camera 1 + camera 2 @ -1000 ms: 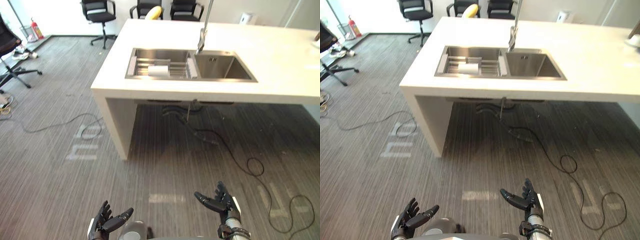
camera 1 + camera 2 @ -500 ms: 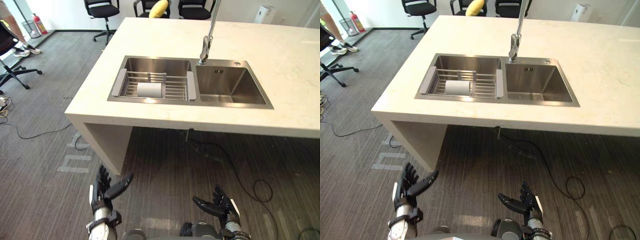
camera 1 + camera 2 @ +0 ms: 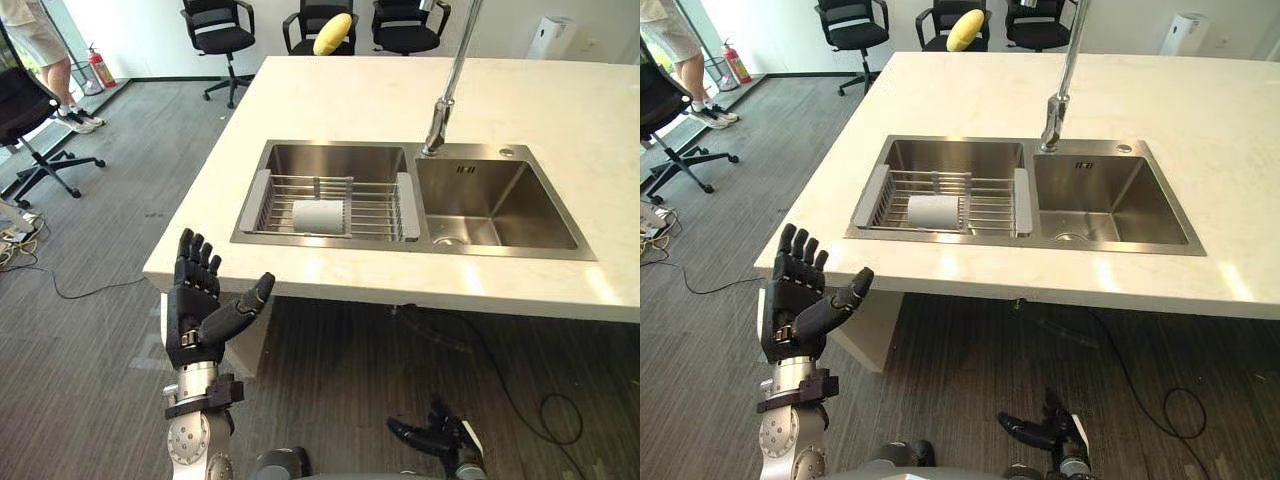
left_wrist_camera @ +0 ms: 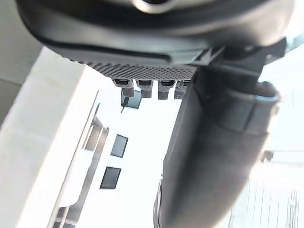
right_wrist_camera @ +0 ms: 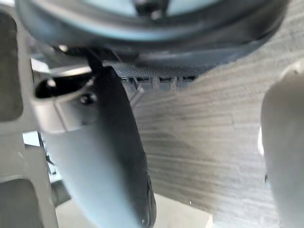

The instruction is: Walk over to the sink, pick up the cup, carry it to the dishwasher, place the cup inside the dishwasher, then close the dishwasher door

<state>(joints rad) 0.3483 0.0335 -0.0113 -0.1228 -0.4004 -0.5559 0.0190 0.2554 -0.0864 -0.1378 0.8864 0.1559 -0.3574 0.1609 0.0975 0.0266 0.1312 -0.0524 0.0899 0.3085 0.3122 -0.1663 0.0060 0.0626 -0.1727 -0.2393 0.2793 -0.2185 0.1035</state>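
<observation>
My left hand [image 3: 195,312] is black. The cup [image 3: 318,216] is pale grey; the sink [image 3: 492,205], silver steel; the countertop [image 3: 330,95], cream, faintly mottled; the carpet [image 3: 110,230], grey with fine stripes. The chairs [image 3: 224,38] are black, the fire extinguisher [image 3: 101,68] red, the rounded object [image 3: 332,33] yellow.

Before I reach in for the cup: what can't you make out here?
- Pale grey cup lying in the wire rack: which end is open, both eye views, too small.
- Tall steel tap: its top, cut off by the eye views' upper edge.
- Space under the white counter: hidden by the slab itself.
</observation>
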